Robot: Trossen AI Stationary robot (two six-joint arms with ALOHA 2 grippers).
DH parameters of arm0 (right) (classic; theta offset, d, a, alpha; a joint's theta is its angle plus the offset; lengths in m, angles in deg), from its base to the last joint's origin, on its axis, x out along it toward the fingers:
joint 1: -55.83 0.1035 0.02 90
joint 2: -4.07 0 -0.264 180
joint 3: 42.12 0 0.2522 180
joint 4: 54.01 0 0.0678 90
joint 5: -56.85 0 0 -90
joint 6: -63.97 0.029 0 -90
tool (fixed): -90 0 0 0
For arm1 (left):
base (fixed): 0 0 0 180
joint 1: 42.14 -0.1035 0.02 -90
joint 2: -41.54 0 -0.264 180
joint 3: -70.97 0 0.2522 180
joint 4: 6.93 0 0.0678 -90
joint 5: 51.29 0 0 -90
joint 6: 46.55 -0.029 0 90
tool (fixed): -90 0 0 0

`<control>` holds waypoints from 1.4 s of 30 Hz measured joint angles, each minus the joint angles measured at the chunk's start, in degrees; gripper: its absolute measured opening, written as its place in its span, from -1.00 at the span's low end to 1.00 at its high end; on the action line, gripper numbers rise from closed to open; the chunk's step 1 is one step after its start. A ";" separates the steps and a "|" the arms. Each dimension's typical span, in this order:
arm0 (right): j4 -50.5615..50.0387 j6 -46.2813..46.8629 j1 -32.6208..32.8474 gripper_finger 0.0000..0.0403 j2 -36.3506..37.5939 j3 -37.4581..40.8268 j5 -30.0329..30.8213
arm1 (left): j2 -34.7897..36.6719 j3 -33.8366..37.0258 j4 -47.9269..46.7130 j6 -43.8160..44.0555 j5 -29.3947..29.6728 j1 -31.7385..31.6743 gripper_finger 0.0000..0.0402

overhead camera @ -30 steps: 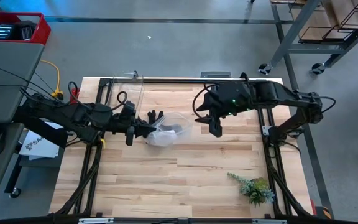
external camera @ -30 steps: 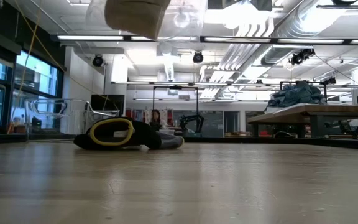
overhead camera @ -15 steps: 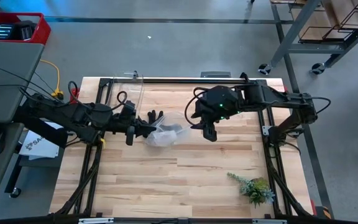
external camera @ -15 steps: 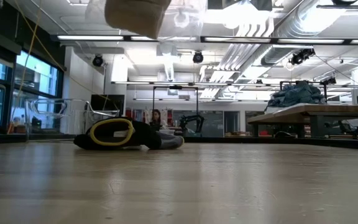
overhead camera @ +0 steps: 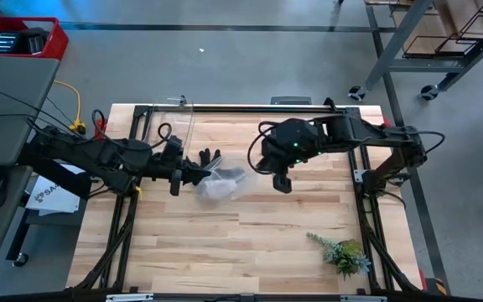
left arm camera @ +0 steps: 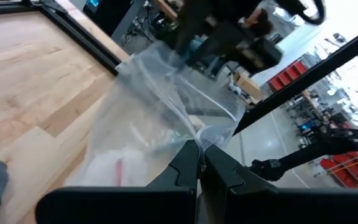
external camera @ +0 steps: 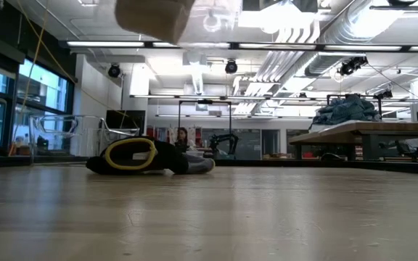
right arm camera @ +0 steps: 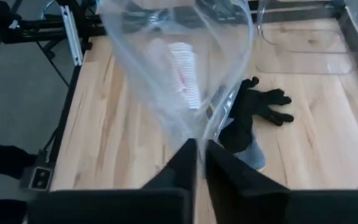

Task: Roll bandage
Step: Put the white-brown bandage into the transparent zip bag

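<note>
Two dark robot arms meet over the middle of a pale wooden surface (overhead camera: 250, 235), each pinching the same crinkly clear plastic bag (overhead camera: 221, 180) from opposite sides. The left end effector (overhead camera: 198, 176) has its fingers pressed together on a fold of the bag's film, as the left wrist view shows, with the plastic bunched right at the fingertips (left arm camera: 191, 163). The right end effector (overhead camera: 280, 182) reaches in from the other side with its fingers likewise drawn together on an edge of the bag; in the right wrist view the film stretches away from the closed tips (right arm camera: 186, 158). Between the two grips the bag hangs raised off the surface, and the low view catches its underside floating at the top of the picture. Inside the bag lies the bandage (right arm camera: 180, 70), a bundle of white gauze seen through the plastic, with a touch of red marking on it. Just beside the bag, on the surface, rests a black-and-grey work glove (right arm camera: 253, 111), its fingers spread; the low view shows its yellow-trimmed cuff (external camera: 130, 155). A sprig of green artificial plant (overhead camera: 342, 252) lies well apart, near the right front corner of the surface.
</note>
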 joint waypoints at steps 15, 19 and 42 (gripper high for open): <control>-9.29 5.03 1.81 -1.00 1.60 -0.02 0.91 | -0.23 -0.08 1.14 -0.99 -8.35 -8.93 -1.00; -10.16 5.32 1.81 -1.00 1.68 -0.02 1.70 | -0.76 -0.09 -0.62 0.46 -11.28 -8.71 -1.00; -5.93 21.47 14.86 -1.00 2.60 15.29 -1.95 | -8.42 14.91 17.81 28.67 -9.29 12.22 -1.00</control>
